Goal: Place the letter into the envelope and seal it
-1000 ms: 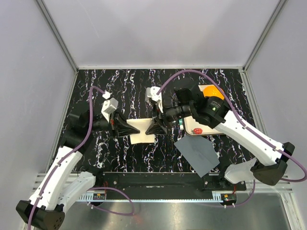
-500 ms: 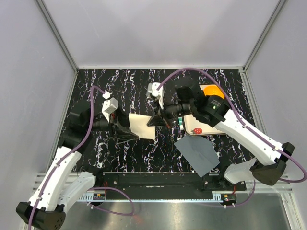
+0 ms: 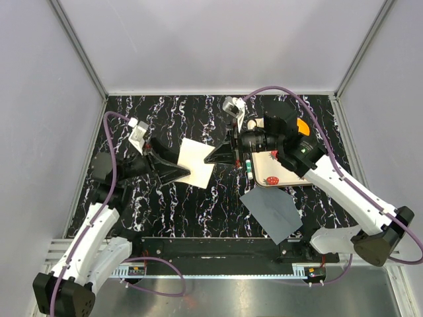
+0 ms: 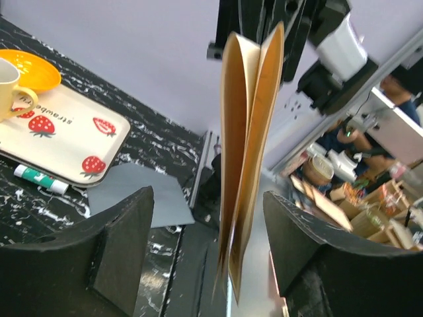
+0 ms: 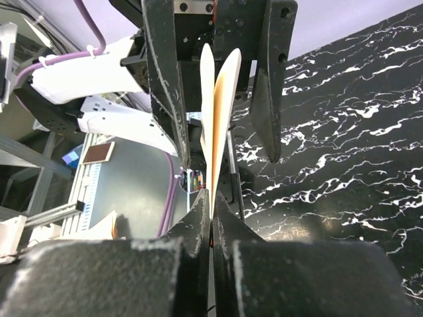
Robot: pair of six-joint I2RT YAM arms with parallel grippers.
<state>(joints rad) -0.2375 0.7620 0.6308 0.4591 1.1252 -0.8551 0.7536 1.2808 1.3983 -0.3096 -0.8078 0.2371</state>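
The letter (image 3: pixel 195 161) is a folded tan sheet held off the tabletop between the two arms. My right gripper (image 3: pixel 211 158) is shut on its right edge, and in the right wrist view the pinched fingertips (image 5: pixel 210 198) clamp the letter (image 5: pixel 221 112). My left gripper (image 3: pixel 184 173) is open at the sheet's left side. In the left wrist view the letter (image 4: pixel 248 165) hangs edge-on between the spread jaws of that gripper (image 4: pixel 208 198), touching neither. The dark grey envelope (image 3: pixel 271 212) lies flat on the table near the front right, also seen as the envelope (image 4: pixel 132 191) in the left wrist view.
A strawberry-printed tray (image 3: pixel 285 174) sits right of the letter, behind the envelope, with an orange bowl (image 3: pixel 303 125) and a yellow cup (image 4: pixel 10 82) on it. A glue stick (image 3: pixel 248 168) lies beside the tray's left edge. Frame posts and walls border the black marbled table.
My left gripper has opened and let go of the letter while my right gripper shut on it. The letter has risen and shifted toward the back, and both arms have moved up with it.
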